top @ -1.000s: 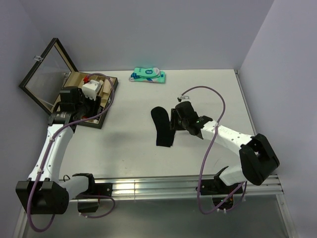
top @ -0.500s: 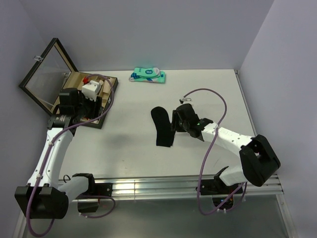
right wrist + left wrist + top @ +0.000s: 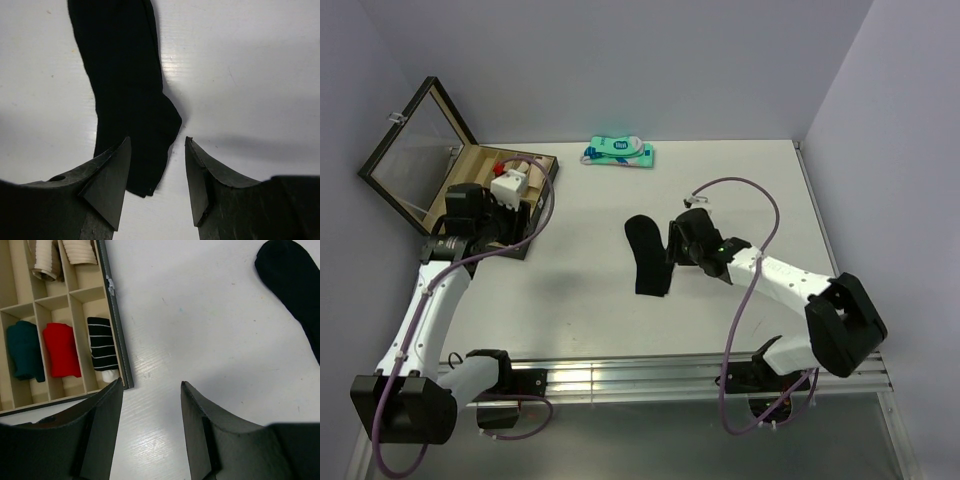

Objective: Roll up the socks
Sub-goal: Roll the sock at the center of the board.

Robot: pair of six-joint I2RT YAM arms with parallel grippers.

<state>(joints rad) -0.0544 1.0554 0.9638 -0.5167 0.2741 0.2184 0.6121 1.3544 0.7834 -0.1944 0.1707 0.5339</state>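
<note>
the black sock [image 3: 127,90] lies flat and stretched out on the white tabletop [image 3: 250,75], directly below and ahead of the right end effector [image 3: 156,150]. one end of it sits under the gap between the fingers and partly behind the finger on the left of the wrist view, and the rest runs away forward from the tips. that right end effector [image 3: 672,243] is released, its jaws spread with nothing between them, hovering at the sock's [image 3: 647,257] edge without gripping the fabric. whether a second sock lies under the black one cannot be told. from the left end effector [image 3: 151,390] the same sock [image 3: 295,280] is well apart, far ahead and off to its right. the left end effector [image 3: 520,222] is also released and empty, jaws wide, hanging over bare tabletop [image 3: 200,315] just beside the near corner of a divided wooden box [image 3: 115,325] that lies ahead and to its left. in the box's compartments nearest that end effector sit a teal roll [image 3: 22,350], a red roll [image 3: 61,349] and a black roll with white stripes [image 3: 102,347], and farther ahead two beige ribbed rolls [image 3: 45,257]. the box's [image 3: 535,165] glass lid [image 3: 415,150] stands open. a teal-and-white packaged pair [image 3: 619,152] rests at the far edge of the tabletop [image 3: 580,290], well beyond both end effectors.
</note>
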